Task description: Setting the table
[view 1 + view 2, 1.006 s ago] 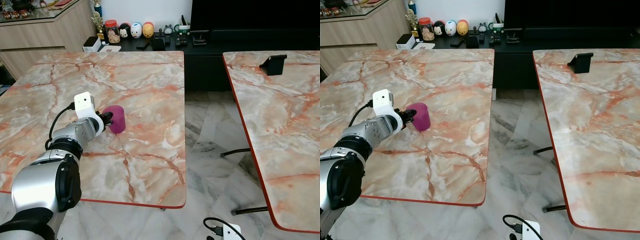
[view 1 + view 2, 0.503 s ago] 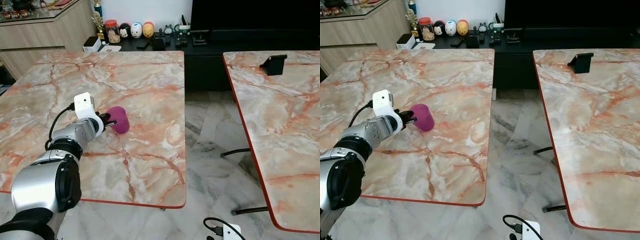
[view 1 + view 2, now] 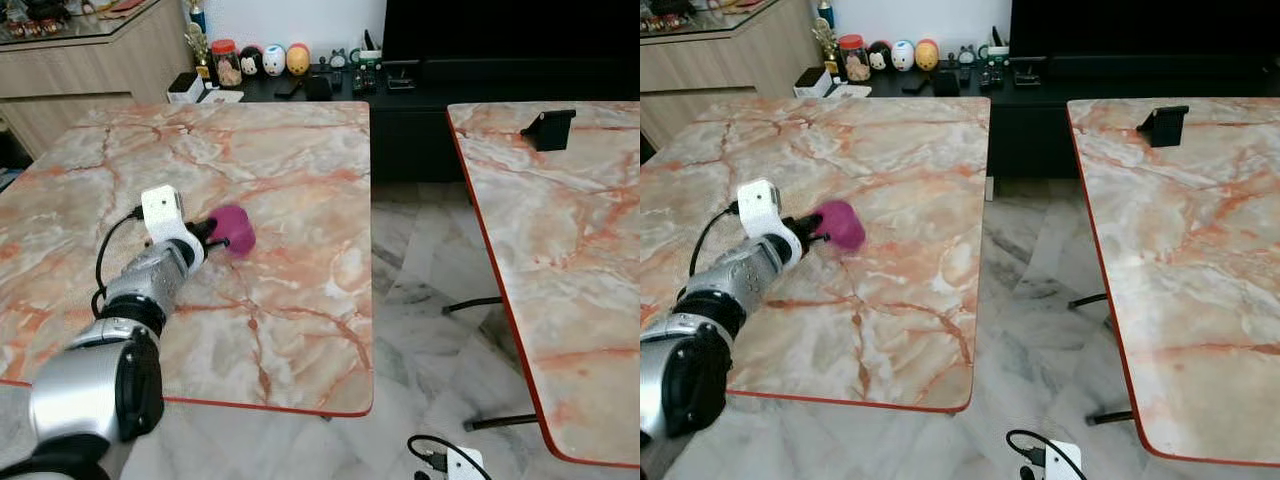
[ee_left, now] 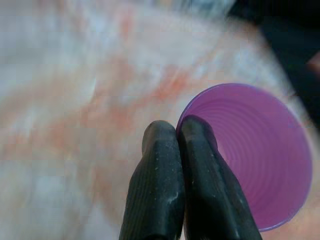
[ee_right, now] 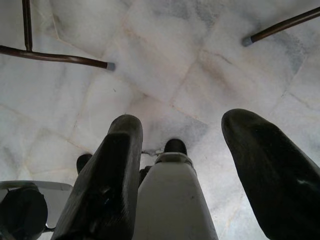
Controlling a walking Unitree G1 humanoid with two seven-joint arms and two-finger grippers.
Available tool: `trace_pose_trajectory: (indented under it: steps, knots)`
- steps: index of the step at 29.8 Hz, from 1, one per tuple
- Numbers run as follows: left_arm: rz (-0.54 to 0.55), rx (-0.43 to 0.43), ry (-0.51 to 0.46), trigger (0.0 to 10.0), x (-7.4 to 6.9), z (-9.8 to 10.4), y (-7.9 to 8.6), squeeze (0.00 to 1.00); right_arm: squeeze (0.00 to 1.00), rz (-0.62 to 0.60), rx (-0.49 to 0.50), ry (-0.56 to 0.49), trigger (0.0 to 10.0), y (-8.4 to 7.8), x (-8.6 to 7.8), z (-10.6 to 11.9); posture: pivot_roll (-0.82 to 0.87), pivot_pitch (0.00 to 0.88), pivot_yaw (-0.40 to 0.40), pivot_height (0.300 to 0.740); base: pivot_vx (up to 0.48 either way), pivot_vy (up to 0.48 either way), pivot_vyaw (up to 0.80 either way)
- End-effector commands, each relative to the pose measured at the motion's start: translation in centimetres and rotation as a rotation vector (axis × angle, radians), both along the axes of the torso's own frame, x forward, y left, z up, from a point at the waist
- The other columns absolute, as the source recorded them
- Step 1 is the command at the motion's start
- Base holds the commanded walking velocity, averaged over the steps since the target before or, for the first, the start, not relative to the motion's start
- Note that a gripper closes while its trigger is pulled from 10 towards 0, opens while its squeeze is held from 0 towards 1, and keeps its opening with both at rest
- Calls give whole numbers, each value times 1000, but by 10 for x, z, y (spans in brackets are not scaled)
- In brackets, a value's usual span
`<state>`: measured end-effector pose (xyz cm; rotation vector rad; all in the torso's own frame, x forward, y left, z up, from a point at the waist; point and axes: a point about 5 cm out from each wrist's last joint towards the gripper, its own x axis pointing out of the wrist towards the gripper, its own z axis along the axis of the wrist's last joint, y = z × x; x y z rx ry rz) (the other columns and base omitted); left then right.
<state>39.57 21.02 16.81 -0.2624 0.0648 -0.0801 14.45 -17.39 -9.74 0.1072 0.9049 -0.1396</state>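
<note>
On marble bench [image 3: 300,170]: left gripper [image 4: 178,131] pinching rim of purple cup [image 3: 233,228]. Right gripper [image 5: 182,165] spread, idle above floor. Setting barely begun; no other tableware laid.

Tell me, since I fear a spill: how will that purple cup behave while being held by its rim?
The purple cup looks like thin ribbed plastic, so probably light. It looks empty, so a spill seems unlikely. The left gripper pinches only its rim, so it may flex or swing.
</note>
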Motion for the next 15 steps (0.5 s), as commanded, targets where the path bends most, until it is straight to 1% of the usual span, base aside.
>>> trace_pose_trajectory:
  steps: [1, 2, 3, 5, 7, 10, 13, 14, 15]
  knots:
    - [-19, 18, -113, 10000, -4, 8, 2, 0, 0, -3, -3, 5, 10000, 0, -2, -1, 19, 0, 65, 740, 0, 0, 0]
    - [-12, 36, -155, 10000, -12, 4, 5, 0, 0, -4, -6, 3, 10000, -1, -2, 0, 20, 0, 62, 740, 0, 0, 0]
    - [-11, 37, -168, 10000, -14, 3, 5, 0, 0, -4, -7, 3, 10000, -1, -1, 0, 20, 0, 60, 740, 0, 0, 0]
    - [15, 93, -227, 10000, -27, -1, 12, 0, 0, 1, -12, -1, 10000, -3, -1, 0, 25, 0, 48, 740, 0, 0, 0]
    - [16, 95, -233, 10000, -28, -2, 12, 0, 0, 0, -12, -2, 10000, -4, -1, 0, 25, 0, 48, 740, 0, 0, 0]
    - [20, 177, -292, 10000, -42, -5, 11, 0, 0, -6, -15, -7, 10000, -5, 0, 1, 20, 0, 35, 740, 0, 0, 0]
    - [3, 297, -361, 10000, -64, -11, 5, 0, 0, -15, -18, -18, 10000, -8, 1, 2, 16, 0, 22, 740, 0, 0, 0]
    - [11, 331, -373, 10000, -76, -17, 3, 0, 0, -18, -19, -22, 10000, -9, 1, 2, 18, 0, 15, 740, 0, 0, 0]
    - [11, 331, -373, 10000, -76, -17, 3, 0, 0, -18, -19, -22, 10000, -9, 1, 2, 18, 0, 15, 740, 0, 0, 0]
